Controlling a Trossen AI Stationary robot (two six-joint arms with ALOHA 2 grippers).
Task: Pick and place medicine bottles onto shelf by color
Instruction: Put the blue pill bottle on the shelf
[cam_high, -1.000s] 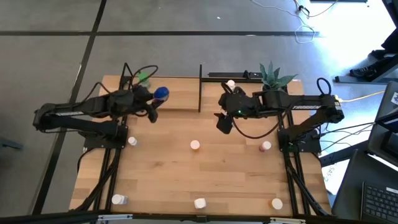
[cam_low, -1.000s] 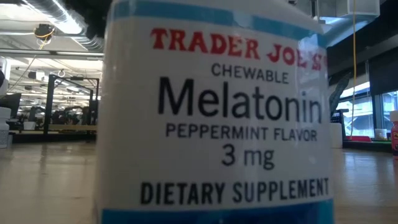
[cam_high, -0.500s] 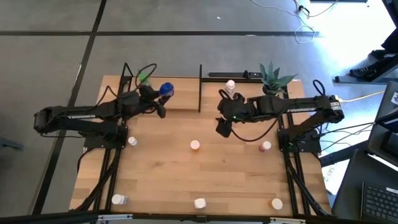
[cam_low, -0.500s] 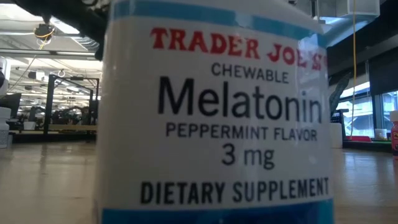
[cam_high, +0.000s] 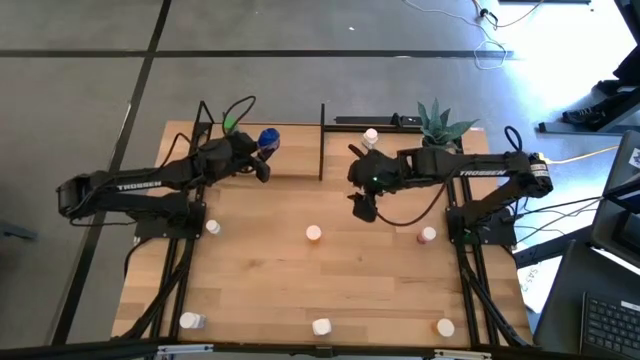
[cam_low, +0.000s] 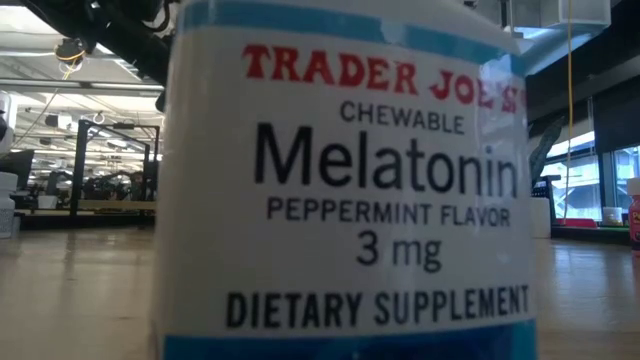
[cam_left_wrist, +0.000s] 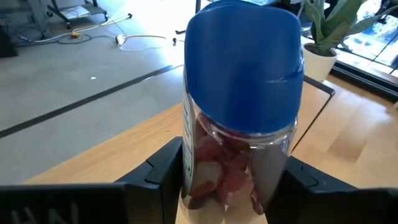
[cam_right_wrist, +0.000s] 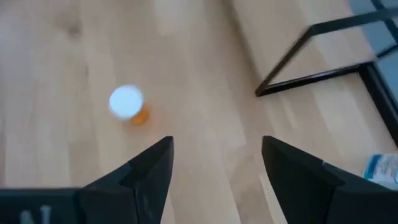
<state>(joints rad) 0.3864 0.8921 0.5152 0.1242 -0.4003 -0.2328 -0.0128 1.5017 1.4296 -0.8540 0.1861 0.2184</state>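
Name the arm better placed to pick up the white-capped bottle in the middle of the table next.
Right. The right gripper hangs empty with open fingers near the white-capped bottle, which shows just ahead in its wrist view. The left gripper is at the shelf, busy holding the blue-capped bottle.

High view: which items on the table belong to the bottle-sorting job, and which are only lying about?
Job:
blue-capped bottle in the left tool
green bottle
white bottle right of the shelf
shelf
loose table bottles, e.g.
melatonin bottle

Lying about:
potted plant
cables
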